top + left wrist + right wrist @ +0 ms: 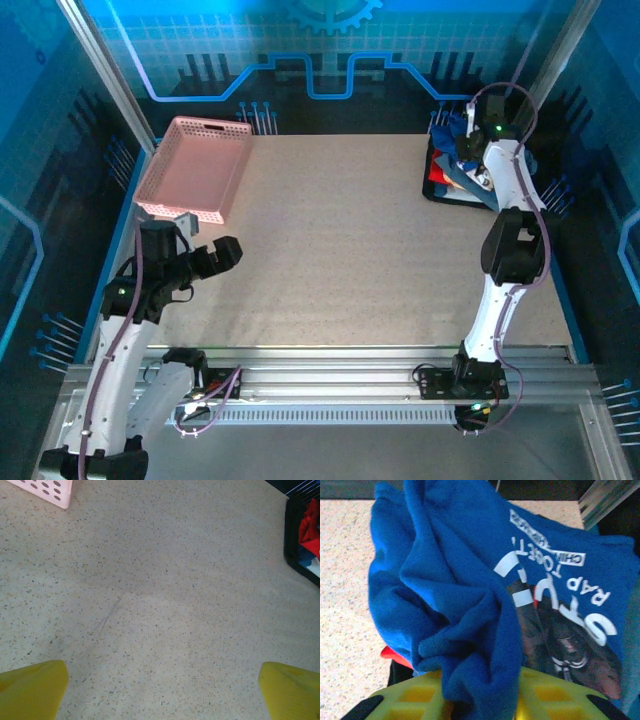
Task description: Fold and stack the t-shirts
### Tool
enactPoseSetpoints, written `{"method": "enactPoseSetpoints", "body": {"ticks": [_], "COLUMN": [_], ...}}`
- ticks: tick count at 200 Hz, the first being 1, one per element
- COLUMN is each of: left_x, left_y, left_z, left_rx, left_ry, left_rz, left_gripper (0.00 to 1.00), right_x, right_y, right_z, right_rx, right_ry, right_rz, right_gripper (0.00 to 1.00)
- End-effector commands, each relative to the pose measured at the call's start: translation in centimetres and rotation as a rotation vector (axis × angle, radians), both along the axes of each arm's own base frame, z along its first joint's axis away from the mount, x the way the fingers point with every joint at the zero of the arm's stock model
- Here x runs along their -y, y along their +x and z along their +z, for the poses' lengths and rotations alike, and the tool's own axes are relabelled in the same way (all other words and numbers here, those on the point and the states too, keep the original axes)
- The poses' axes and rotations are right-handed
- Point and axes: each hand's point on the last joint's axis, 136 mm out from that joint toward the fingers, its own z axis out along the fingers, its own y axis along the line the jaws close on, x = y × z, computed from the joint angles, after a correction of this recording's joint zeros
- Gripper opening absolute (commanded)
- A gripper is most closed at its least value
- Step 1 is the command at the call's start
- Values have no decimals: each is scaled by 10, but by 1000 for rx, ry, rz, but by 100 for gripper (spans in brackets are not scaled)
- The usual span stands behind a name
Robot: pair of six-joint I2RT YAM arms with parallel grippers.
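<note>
Right wrist: t-shirt [451, 582], seemingly in tool [481, 697]

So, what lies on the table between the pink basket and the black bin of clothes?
Nothing: the top view shows bare speckled table between the pink basket and the black bin, where the right hand grips the blue t-shirt.

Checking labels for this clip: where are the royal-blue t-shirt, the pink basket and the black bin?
royal-blue t-shirt [445, 590]: right wrist view, on its bunched folds.
pink basket [195, 170]: top external view, on its bare perforated floor.
black bin [291, 540]: left wrist view, on its side wall.
</note>
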Motion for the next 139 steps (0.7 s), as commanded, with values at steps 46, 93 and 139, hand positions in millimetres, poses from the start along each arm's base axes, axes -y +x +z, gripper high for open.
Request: {"method": "enactPoseSetpoints", "body": {"ticks": [46, 93, 139], "left_x": [-2, -4, -4], "left_y": [-4, -9, -9], "left_z": [-2, -2, -4], "left_rx": [2, 3, 6], "left_ry": [-12, -5, -5], "left_rz": [22, 26, 29], "left_gripper": [99, 99, 99], "right_x": [-52, -71, -115], "right_y": [-2, -10, -39], "right_z": [-65, -60, 12], "right_rx": [-174, -195, -19], "right_ry": [-7, 100, 366], "right_rz": [109, 142, 336], "right_gripper": [36, 67, 86]}}
